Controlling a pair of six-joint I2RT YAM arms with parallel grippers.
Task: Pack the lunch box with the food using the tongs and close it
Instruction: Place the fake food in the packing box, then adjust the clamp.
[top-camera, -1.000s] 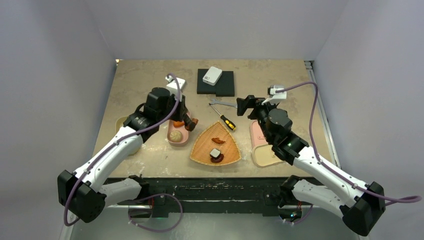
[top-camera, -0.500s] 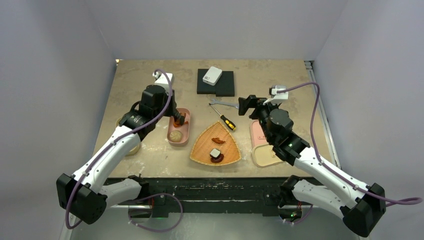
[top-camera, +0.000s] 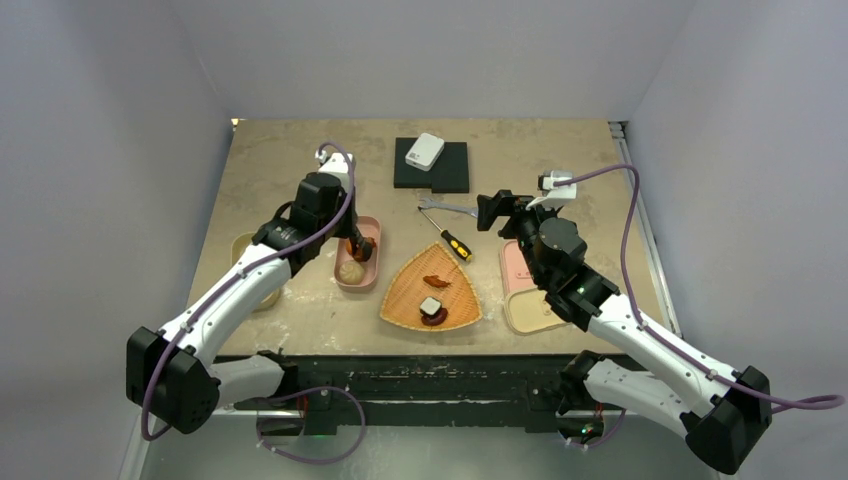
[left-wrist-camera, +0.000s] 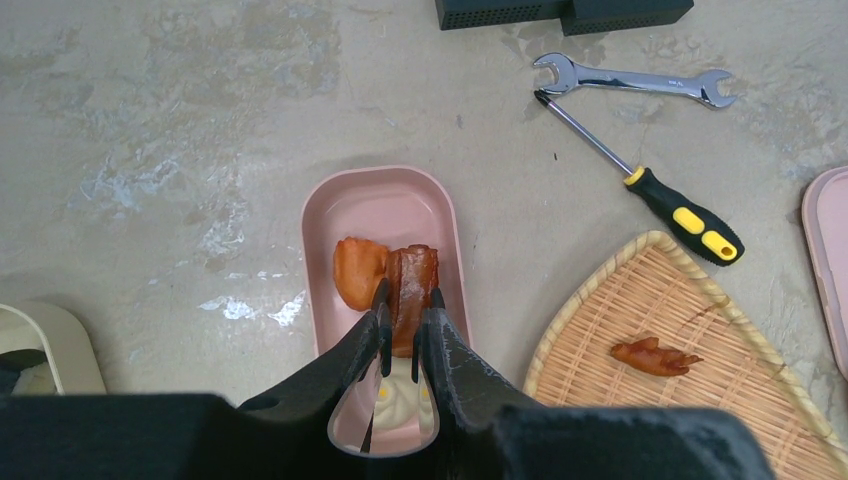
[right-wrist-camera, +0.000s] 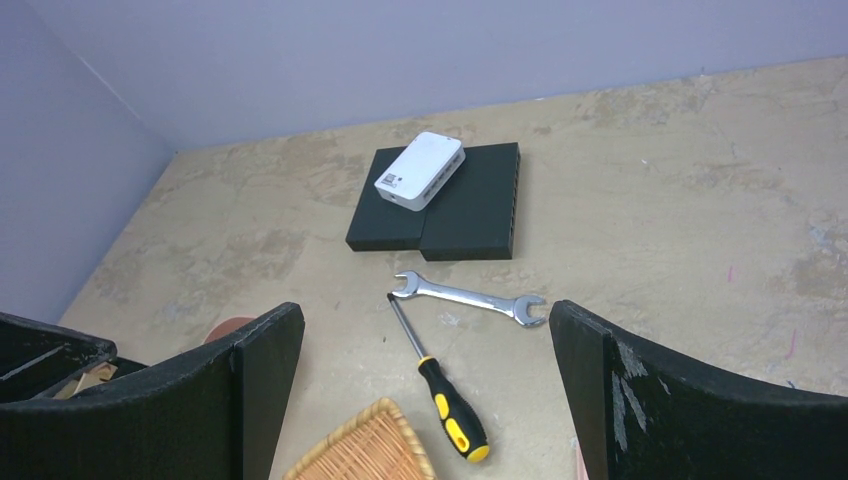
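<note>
Nearest the arm bases, the bun (top-camera: 350, 270) lies at the near end of the pink lunch box (left-wrist-camera: 385, 200). To the box's near right, the woven basket (left-wrist-camera: 640, 290) holds a red bit (left-wrist-camera: 655, 353) and the black-and-white piece (top-camera: 431, 306). The change is at the left gripper (left-wrist-camera: 405, 330): a second ago it hung off the box's right edge with its load in the air, and now it has swung in over the box's middle. The brown sausage (left-wrist-camera: 410, 285) is now within the box's outline, touching an orange piece (left-wrist-camera: 358, 272) on its left. The gripper's own fingers pinch the sausage's near end, so I judge it delivered but not let go. The basket pieces and the closing remain. The left arm reaches forward, elbow bent, wrist pitched down over the box. Right of the box, past the basket, the right gripper (right-wrist-camera: 425, 340) has not moved: jaws wide, holding nothing, raised near a flat pink piece (top-camera: 512, 265), likely the lid. Farther right of the box lie the screwdriver (right-wrist-camera: 445, 405) and wrench (right-wrist-camera: 468, 298).
</note>
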